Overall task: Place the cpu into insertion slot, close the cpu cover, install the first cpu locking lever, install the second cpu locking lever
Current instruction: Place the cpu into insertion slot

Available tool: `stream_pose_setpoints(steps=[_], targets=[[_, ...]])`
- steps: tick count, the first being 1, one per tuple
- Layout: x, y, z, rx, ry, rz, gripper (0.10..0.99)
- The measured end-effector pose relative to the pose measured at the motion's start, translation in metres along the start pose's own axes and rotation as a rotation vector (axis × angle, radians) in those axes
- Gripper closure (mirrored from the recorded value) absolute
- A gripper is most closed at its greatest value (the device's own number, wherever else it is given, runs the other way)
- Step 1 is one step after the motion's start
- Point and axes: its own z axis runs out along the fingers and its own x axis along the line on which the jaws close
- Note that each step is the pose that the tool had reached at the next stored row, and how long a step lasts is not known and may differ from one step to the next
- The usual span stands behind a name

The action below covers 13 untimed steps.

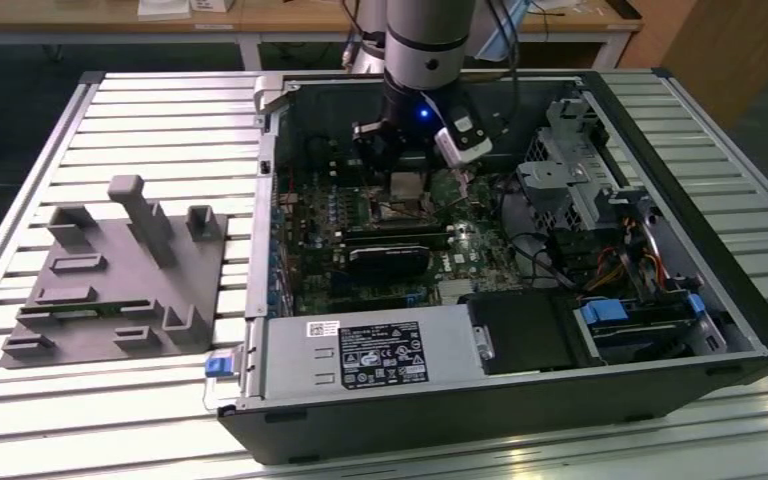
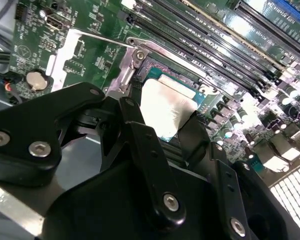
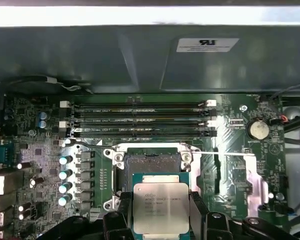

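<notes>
One cpu (image 3: 161,204) is pinched between the two black fingers of the gripper (image 3: 161,215), with one finger on each side of it. It hangs just over the near edge of the insertion slot (image 3: 152,165) and is not in it yet. The slot's dark middle looks bare.

What could go wrong? I think the cpu could come down a bit crooked, or a bit off to one side. Then a corner would land on the slot's frame (or on the small bits inside it) and the cpu would not sit flat. It could also slip, because the fingers seem to hold only its thin edges.

Now the counting:
- one cpu
- one insertion slot
- one gripper
- one round silver battery (image 3: 257,130) on the green board (image 3: 230,175)
- four long black memory slots (image 3: 140,120) just beside the insertion slot
- one grey block (image 1: 117,270) on the surface (image 1: 157,130), next to the open computer case (image 1: 518,400)
</notes>
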Motion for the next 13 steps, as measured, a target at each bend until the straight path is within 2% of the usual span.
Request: stream_pose_setpoints(steps=[9,13], targets=[[0.0037,0.0075,0.0113,0.008,-0.0009,0.000,0.545],[0.0037,0.0079,0.0117,0.008,-0.0009,0.000,0.545]])
